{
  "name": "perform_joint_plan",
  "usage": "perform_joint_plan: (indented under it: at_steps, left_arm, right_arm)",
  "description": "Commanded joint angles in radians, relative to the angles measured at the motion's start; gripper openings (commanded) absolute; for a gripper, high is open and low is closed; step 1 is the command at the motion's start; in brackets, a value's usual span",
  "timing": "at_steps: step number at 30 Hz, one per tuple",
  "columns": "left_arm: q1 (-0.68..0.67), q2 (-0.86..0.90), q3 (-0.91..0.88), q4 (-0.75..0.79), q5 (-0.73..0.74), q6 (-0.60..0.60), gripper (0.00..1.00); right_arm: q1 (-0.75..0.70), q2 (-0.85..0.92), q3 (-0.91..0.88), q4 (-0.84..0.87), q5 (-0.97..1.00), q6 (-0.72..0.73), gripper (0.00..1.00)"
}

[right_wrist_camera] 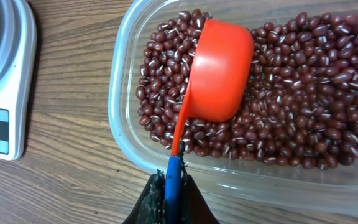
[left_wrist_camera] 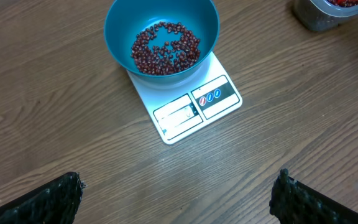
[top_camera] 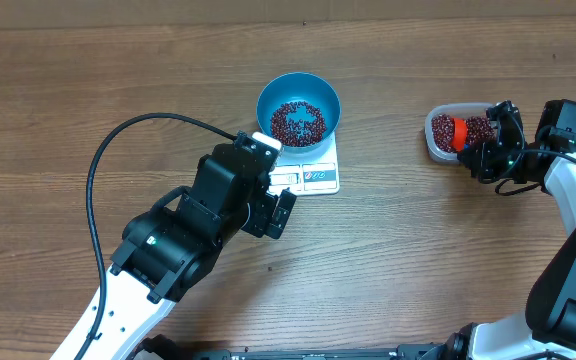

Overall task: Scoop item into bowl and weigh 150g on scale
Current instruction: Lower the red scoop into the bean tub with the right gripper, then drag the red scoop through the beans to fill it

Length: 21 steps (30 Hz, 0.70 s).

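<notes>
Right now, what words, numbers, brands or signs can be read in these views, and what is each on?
Nothing can be quoted as readable text.
scale, display window: pale, no digits legible.
label panel: three small round signs, one red and two blue; any lettering is too small to read.
blue bowl, orange scoop, clear tub: no markings visible.

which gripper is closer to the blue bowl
Left. The left gripper hangs open beside the scale under the bowl; the right gripper is far off at the tub, shut on the scoop.
</notes>
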Motion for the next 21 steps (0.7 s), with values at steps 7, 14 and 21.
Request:
perform_joint_plan:
  at_steps: [7,14,21]
  left_arm:
    - [0.005,0.003,0.007,0.002,-0.009,0.015,0.99]
    - [0.005,0.003,0.007,0.002,-0.009,0.015,0.99]
    - [0.005,0.003,0.007,0.002,-0.009,0.015,1.0]
  right_arm:
    - [-0.003,0.014,0.002,-0.009,-0.076,0.051,0.04]
    - [-0.022,0.014,0.002,-0.001,-0.08,0.105,0.04]
    - [-0.022,0.014,0.002,-0.001,-0.084,0.105,0.04]
